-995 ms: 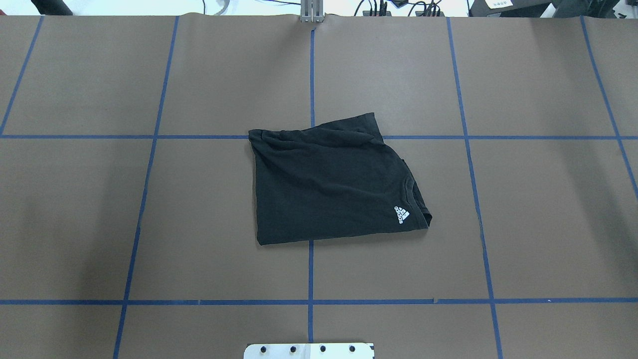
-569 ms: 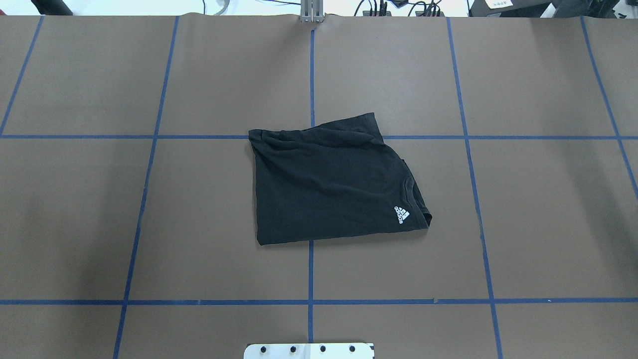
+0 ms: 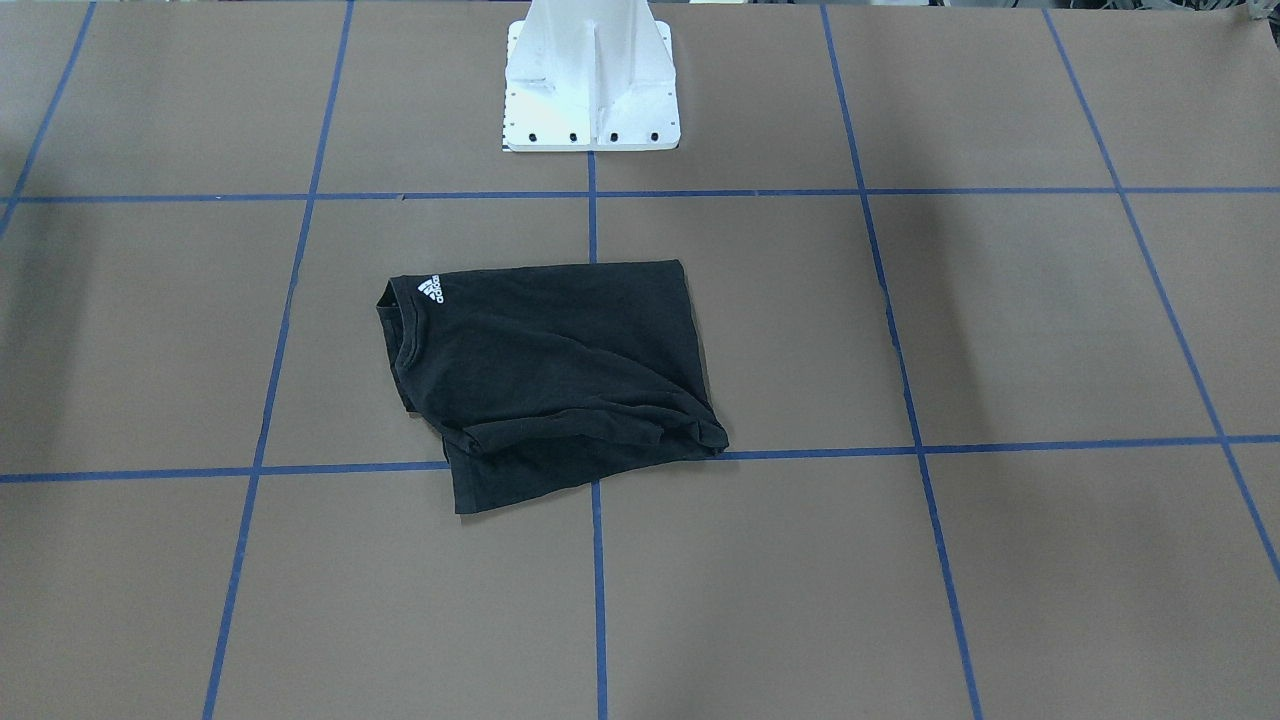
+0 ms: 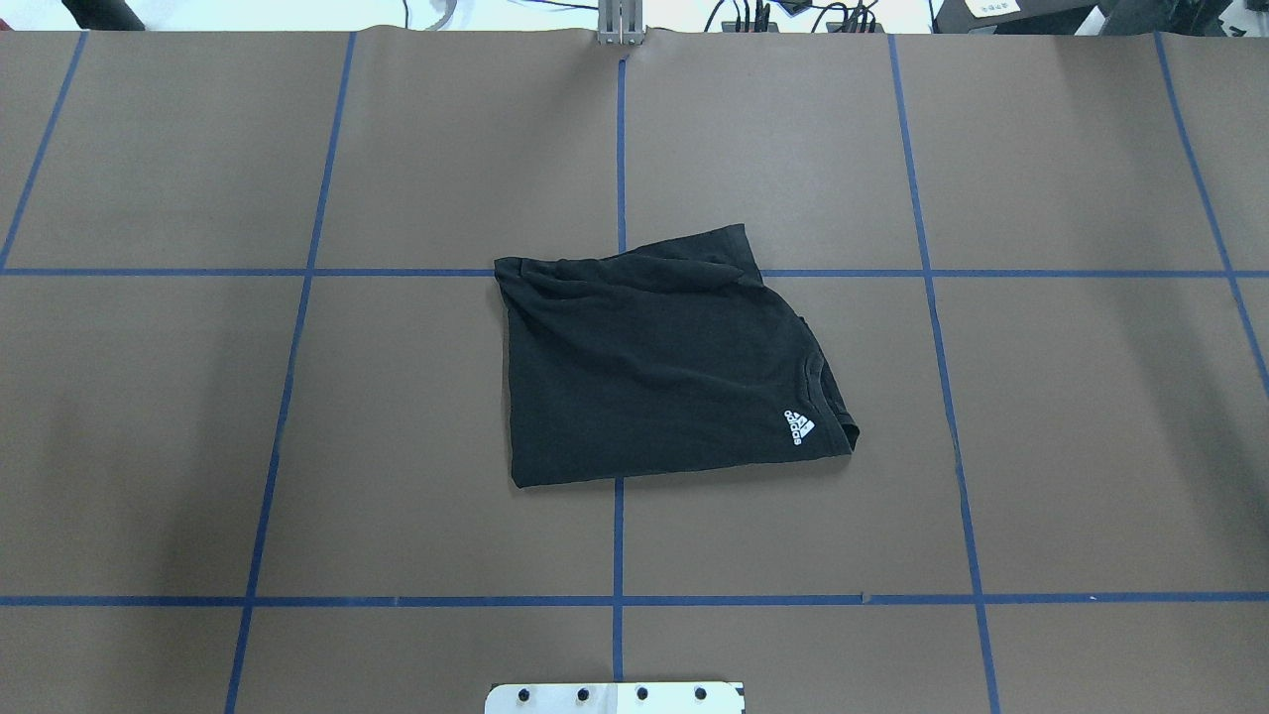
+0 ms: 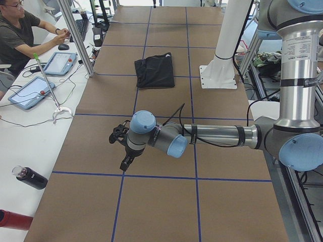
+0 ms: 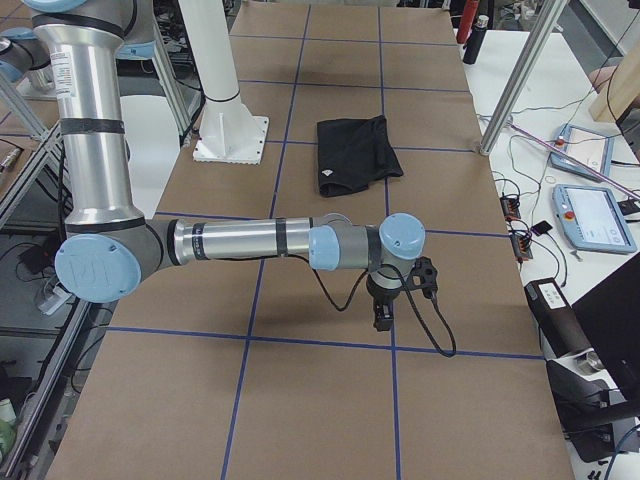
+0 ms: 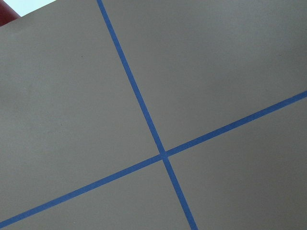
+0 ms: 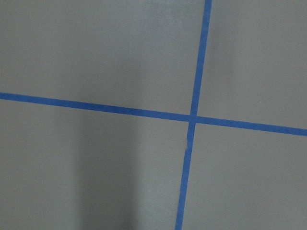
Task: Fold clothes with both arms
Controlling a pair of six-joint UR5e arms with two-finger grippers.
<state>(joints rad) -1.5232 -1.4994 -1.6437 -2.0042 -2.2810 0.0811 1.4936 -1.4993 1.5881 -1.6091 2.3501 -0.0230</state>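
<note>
The black T-shirt (image 4: pixel 664 367) lies folded into a rough rectangle at the table's middle, its small white Adidas logo (image 4: pixel 799 427) facing up. It also shows in the front-facing view (image 3: pixel 550 370) and both side views (image 5: pixel 155 72) (image 6: pixel 355 152). No arm touches it. My left gripper (image 5: pixel 122 154) hangs low over bare table far to the shirt's left. My right gripper (image 6: pixel 385 315) hangs low over bare table far to its right. Both show only in side views, so I cannot tell if they are open or shut. The wrist views show mostly brown table and blue tape.
The white base block (image 3: pixel 590 90) stands at the table's near edge. The brown table (image 4: pixel 297 446) carries a blue tape grid. An operator (image 5: pixel 20 35) sits at a side bench with tablets. Bottles (image 5: pixel 30 177) stand beyond the table's left end.
</note>
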